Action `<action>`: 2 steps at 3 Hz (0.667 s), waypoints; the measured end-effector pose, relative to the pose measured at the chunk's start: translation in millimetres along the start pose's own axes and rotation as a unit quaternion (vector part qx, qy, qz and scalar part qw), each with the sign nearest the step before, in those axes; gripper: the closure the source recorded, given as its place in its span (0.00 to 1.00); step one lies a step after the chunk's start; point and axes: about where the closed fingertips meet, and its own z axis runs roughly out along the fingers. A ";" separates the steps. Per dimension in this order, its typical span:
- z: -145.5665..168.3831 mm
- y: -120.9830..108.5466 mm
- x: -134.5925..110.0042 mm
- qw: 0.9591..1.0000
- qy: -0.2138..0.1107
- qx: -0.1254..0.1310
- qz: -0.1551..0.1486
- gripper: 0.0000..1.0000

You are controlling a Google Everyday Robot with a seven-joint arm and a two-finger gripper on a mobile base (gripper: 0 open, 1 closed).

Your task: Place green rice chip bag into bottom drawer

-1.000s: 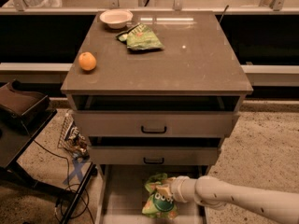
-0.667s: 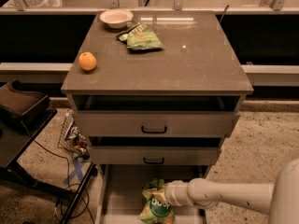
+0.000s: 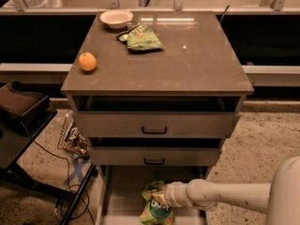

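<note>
- Dim lab bay, speckled floor (image 3: 265,139); grey drawer cabinet (image 3: 187,64) in mid view, rail and counter behind.
- green rice chip bag (image 3: 157,211) sits low inside the bottom drawer (image 3: 123,191), right of centre. It stands roughly upright, top crumpled, white lettering facing the camera. Its lower end is at or very near the drawer floor; contact can't be confirmed.
- Bottom drawer is pulled well out, with plain floor showing left of the bag.
- gripper (image 3: 164,195) is at the bag's crumpled top, inside the drawer opening. Its tip is buried in the bag folds, so I cannot tell whether it is clamped on the bag or loose of it.
- arm (image 3: 225,196) comes in from the right, nearly level, white cuff at the wrist, reaching over the drawer's right wall. A large white link fills the lower right corner.
- Step in hand, by my reading: the placing itself. The bag is already within the drawer's outline, so the task looks close to finished.
- Next move calls for: make sure the bag is released, then withdraw up and to the right, clear of the side wall and of the middle drawer front (image 3: 154,161) just above. The bag could tip or snag as the gripper leaves.
- Above: top drawer front (image 3: 154,125), black handle.
- On the cabinet top: orange (image 3: 87,61) at left; flat green bag (image 3: 143,37) and white bowl (image 3: 116,18) near the back. All well apart from the work.
- Left of the cabinet: dark stand (image 3: 18,107), cables, blue tape cross (image 3: 77,172) on the floor.
</note>
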 end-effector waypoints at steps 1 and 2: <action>1.1 1.2 -0.1 1.000 0.000 -0.001 0.000 0.31; 2.0 2.4 -0.1 1.000 0.000 -0.003 0.000 0.08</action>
